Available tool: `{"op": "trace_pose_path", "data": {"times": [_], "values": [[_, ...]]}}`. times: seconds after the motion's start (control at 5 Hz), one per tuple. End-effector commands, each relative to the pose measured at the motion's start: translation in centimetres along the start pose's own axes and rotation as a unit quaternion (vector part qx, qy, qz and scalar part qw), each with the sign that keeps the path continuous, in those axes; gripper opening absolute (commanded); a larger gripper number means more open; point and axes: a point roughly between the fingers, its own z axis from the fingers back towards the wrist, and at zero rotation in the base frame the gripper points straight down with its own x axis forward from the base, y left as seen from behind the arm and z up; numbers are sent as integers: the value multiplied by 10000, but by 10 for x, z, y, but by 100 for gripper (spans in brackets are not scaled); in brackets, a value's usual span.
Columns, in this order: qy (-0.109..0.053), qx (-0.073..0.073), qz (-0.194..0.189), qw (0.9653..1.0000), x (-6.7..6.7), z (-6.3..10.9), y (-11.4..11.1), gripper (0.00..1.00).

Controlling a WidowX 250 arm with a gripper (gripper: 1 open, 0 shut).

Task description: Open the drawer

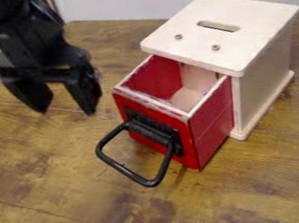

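The red drawer (180, 110) stands pulled partway out of the cream-white cabinet (246, 48), showing its pale wood interior. Its black loop handle (137, 155) hangs down at the front, resting toward the table. My black gripper (60, 101) hovers to the left of the drawer, above the wooden table, with its two fingers spread apart and nothing between them. It touches neither the handle nor the drawer.
The cabinet has a slot in its top (219, 24) and stands at the right of the wooden table (55, 204). A pale wall runs behind the table's far edge.
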Motion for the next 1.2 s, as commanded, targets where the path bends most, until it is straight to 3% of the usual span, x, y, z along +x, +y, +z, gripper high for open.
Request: {"op": "trace_pose_path", "data": {"times": [0.0,0.4,0.6,0.8,1.0], "values": [[-90,0,-288,9995,11,9,2,100],[202,56,-486,9986,0,-18,-25,100],[416,45,-503,9979,-5,-36,-16,100],[264,17,-444,9987,-13,-27,0,100],[96,-104,-487,9987,-13,-6,10,100]]}}
